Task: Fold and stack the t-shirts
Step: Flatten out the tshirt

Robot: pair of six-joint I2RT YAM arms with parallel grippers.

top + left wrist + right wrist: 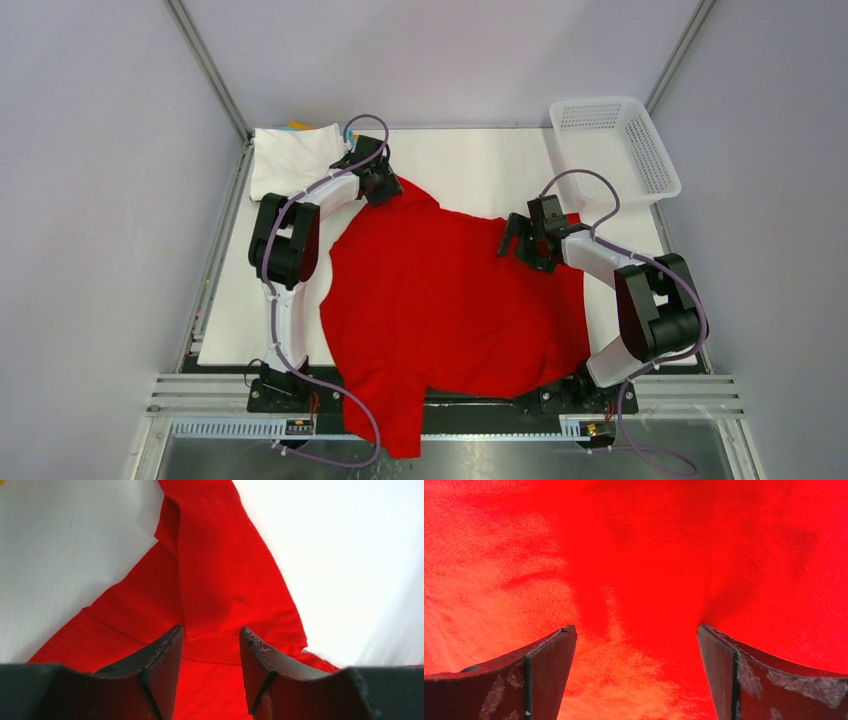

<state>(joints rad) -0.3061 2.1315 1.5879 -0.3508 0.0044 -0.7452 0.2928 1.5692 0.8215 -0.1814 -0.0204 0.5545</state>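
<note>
Top external view: the plain bright red t-shirt [450, 300] lies spread over most of the white bench [480, 165], with one part spilling over the near edge between the arm bases. My left pincer [385, 190] sits at the shirt's far-left point, just beside the folded white t-shirt [290, 155] in the far-left corner. On the left wrist its fingers [167, 655] stand apart, released, over a tongue of red cloth with bare bench on either side. My right pincer [512, 240] is over the shirt's far-right edge, spread wide and holding nothing. The white plastic mesh basket [615, 150] stands in the far-right corner. Bare bench lies open along the far edge between the white t-shirt and the basket.
</note>
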